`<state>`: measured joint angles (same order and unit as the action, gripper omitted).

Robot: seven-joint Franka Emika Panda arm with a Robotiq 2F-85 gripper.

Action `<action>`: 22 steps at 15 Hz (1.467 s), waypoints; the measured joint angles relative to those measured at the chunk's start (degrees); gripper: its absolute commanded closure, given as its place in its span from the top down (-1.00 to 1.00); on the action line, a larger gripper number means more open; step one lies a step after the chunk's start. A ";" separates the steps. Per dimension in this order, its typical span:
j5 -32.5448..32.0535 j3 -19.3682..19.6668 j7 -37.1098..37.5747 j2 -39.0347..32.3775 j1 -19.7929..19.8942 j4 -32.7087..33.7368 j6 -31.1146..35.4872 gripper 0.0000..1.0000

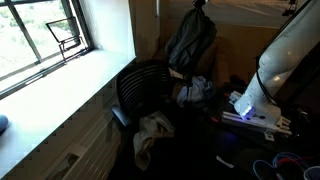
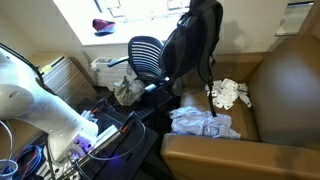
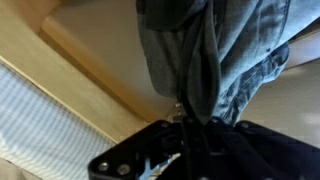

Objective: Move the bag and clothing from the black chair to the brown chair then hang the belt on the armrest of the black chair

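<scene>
Dim room corner, lit by a bright window. In the wrist view the black gripper has its jaws clamped on a strap at the top of a dark grey fabric backpack. The backpack hangs in the air above the edge of the wide tan-brown upholstered armchair. On that armchair's seat lie a crumpled light blue garment and, nearer its back, a crumpled white cloth. Just beside the armchair stands the black ribbed office chair, with a pale beige cloth on its seat. The white robot arm reaches over to the armchair.
</scene>
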<state>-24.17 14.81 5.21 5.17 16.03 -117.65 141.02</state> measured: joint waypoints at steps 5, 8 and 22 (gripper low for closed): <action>-0.67 5.05 7.02 -8.51 3.48 8.82 -4.90 -0.98; -0.39 7.50 13.29 -14.18 3.80 12.78 -8.93 -0.98; 4.83 1.36 -11.58 1.53 -2.33 11.45 -21.37 -0.98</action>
<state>-19.34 16.17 -6.38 6.71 13.70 -106.20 119.65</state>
